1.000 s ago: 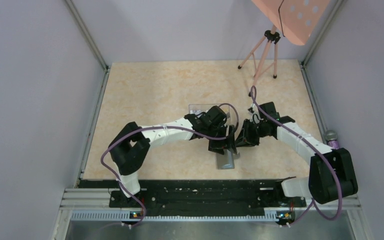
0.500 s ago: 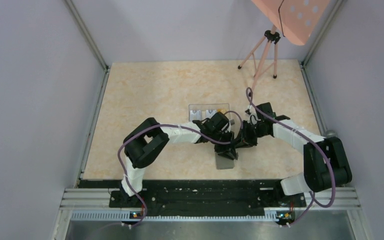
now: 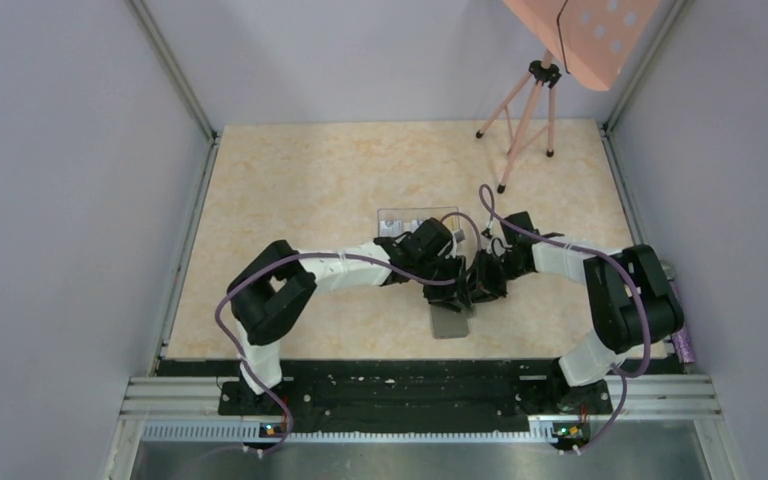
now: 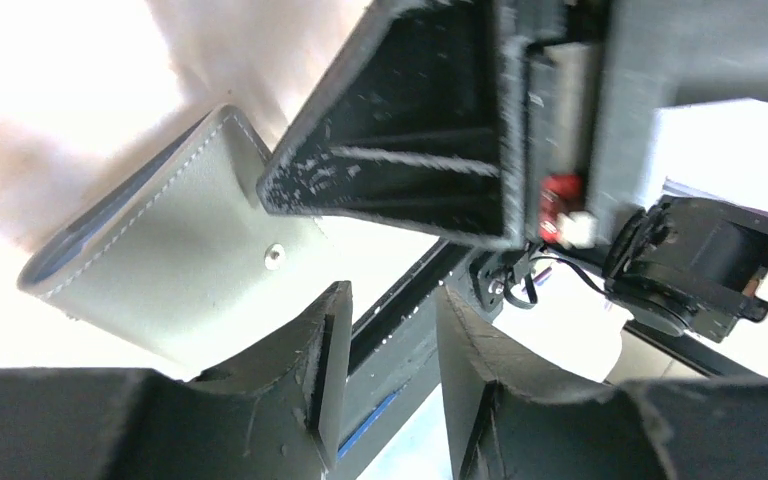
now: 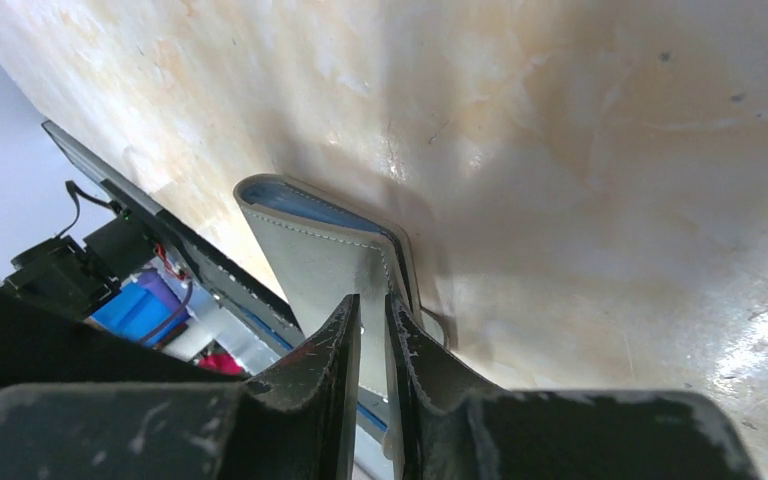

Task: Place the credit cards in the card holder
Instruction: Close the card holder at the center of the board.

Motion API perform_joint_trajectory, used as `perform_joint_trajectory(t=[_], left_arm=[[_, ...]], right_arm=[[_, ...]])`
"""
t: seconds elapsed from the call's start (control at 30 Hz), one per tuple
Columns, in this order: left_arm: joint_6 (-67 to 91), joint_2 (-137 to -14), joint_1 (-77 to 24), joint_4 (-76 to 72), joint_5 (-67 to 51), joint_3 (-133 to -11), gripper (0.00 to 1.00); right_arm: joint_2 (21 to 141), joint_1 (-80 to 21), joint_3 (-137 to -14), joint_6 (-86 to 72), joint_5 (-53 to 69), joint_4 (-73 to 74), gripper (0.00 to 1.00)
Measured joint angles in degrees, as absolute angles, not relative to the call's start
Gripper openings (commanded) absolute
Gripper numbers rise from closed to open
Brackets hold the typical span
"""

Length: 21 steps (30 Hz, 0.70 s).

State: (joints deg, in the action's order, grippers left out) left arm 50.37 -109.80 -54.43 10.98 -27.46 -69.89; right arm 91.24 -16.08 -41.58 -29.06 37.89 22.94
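Beige table; card holder, clear box, tripod

From above, the far part of the card holder lies hidden beneath the left gripper and right gripper, and the clear box behind them is partly covered by the left arm, its contents too small to tell. In the right wrist view the holder's near end vanishes behind the fingers, themselves cut off by the bottom edge

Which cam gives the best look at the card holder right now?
Left wrist: the card holder shows its grey face, stitching and snap. Right wrist sees it steeply angled, partly hidden. Top external shows only its near end.
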Motion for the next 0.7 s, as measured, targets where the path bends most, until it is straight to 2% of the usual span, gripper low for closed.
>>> perform_joint_trajectory(t=[0.07,0.27,0.7], left_arm=[[49.45,-106.48,-54.41,12.08,-25.23,-69.23,0.44],[47.57,-100.79,-54.28,15.29,-20.4,-66.92,0.35],[44.97,-107.57,-54.15,20.51,-18.57,-66.81,0.14]], right_arm=[[91.35,-16.1,-41.58,-28.97,37.6,22.9,0.15],[92.01,-16.1,-41.54,-28.95,37.34,22.61,0.15],[87.68,-16.08,-42.37,-28.27,33.98,26.68,0.18]])
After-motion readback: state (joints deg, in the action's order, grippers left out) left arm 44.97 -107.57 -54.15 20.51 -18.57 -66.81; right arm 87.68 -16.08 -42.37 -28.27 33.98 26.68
